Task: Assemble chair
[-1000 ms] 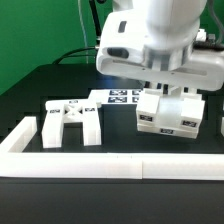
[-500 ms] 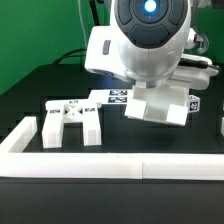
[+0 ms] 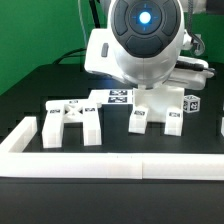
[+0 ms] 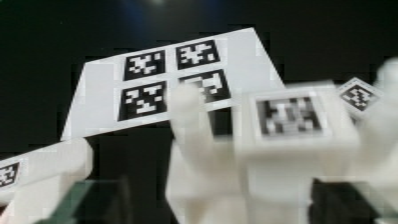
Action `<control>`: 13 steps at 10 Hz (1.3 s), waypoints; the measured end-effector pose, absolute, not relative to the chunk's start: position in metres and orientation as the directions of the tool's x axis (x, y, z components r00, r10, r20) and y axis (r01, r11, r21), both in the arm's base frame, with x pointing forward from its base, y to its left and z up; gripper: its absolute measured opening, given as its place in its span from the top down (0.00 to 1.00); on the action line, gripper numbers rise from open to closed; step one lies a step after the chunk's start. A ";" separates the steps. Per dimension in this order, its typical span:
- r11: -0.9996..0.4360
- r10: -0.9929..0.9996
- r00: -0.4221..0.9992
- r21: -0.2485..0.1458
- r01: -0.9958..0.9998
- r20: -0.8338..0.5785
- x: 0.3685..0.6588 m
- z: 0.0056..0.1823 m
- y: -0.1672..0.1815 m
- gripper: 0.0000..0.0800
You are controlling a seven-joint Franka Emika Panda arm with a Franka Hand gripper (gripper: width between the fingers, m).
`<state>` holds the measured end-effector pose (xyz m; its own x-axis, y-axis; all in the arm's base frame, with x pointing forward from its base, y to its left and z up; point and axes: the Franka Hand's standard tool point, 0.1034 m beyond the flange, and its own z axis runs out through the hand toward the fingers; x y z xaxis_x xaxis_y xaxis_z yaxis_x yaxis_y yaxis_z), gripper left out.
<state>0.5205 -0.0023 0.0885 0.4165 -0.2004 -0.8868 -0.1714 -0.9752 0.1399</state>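
The legged chair frame (image 3: 158, 112) stands upright beside the marker board (image 3: 118, 96), directly under the wrist (image 3: 145, 40) of the gripper, whose jaws are opening; I'd rise straight up, slowly, without tipping it.

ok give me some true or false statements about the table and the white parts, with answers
1. A flat marker board with four tags lies on the table. True.
2. The backdrop is red. False: it is green.
3. The cross-braced frame lies on top of the long wall. False: it stands on the table behind the wall.
4. A legged chair part is below the arm, to the exterior view's right of the frame. True.
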 end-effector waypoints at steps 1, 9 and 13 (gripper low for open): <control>-0.975 -0.201 0.416 0.140 -0.172 -0.887 0.520 0.088 -0.002 0.22; -0.975 -0.195 0.411 0.132 -0.177 -0.891 0.522 0.089 -0.013 0.19; -0.975 -0.203 0.516 0.122 -0.188 -0.832 0.540 0.090 -0.019 0.19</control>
